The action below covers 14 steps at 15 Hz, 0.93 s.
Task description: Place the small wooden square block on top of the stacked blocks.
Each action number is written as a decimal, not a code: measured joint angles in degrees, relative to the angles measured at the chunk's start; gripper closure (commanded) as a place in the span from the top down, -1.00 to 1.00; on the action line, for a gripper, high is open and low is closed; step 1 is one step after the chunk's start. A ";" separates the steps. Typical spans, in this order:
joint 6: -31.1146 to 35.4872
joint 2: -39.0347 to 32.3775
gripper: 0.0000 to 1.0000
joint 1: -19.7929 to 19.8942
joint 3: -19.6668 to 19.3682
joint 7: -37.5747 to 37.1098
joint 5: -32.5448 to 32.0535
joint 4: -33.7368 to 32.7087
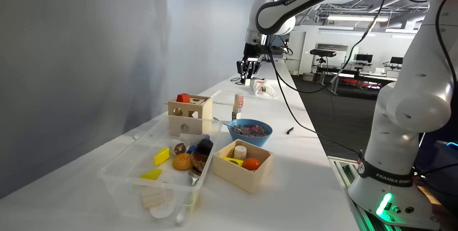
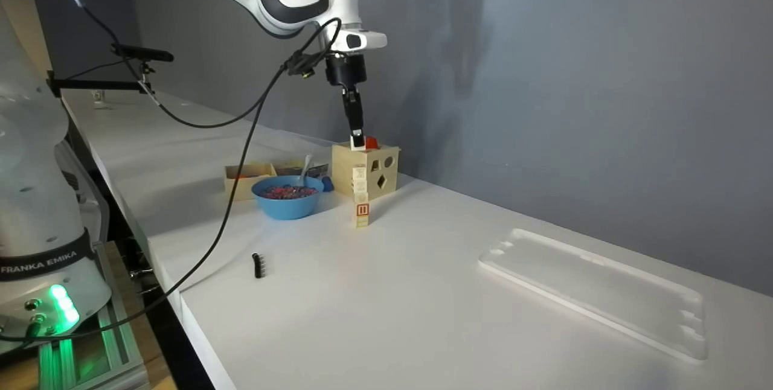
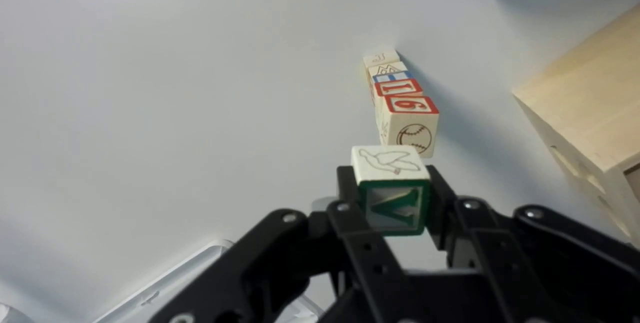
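The small wooden square block [image 3: 390, 163] has a green-framed V and a bird drawing. My gripper [image 3: 392, 190] is shut on it, one finger on each side. The stacked blocks [image 2: 360, 197] stand as a thin upright column on the table; they also show in an exterior view [image 1: 237, 107] beside the bowl. In the wrist view the stack's top block [image 3: 412, 130] has a baseball drawing, and the held block partly overlaps its lower edge. In an exterior view my gripper [image 2: 357, 136] and the held block [image 2: 354, 145] appear above the stack, with a gap between them.
A wooden shape box [image 2: 350, 169] with a red piece on top stands close to the stack. A blue bowl [image 2: 287, 206] is beside it. An open wooden box [image 1: 236, 177], a clear bin [image 1: 118, 173], a clear lid [image 2: 592, 293] and a small black object [image 2: 258, 265] lie around.
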<state>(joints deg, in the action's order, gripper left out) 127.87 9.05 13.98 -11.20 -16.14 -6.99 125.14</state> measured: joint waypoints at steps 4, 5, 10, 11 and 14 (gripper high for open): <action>0.14 -1.56 -0.81 -0.34 0.28 -0.01 -0.01 -0.03; 0.20 -1.84 -0.81 -0.41 0.35 -0.11 -0.16 -0.04; 0.83 -2.40 -0.81 -0.61 1.13 -2.82 -2.86 -0.05; 0.85 -2.41 -0.81 -0.61 1.24 -3.15 -3.12 -0.05; 0.89 -2.43 -0.31 -0.63 1.34 -3.81 -3.18 -0.05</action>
<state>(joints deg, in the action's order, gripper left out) 128.76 6.62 13.35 -9.86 -19.96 -10.17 125.08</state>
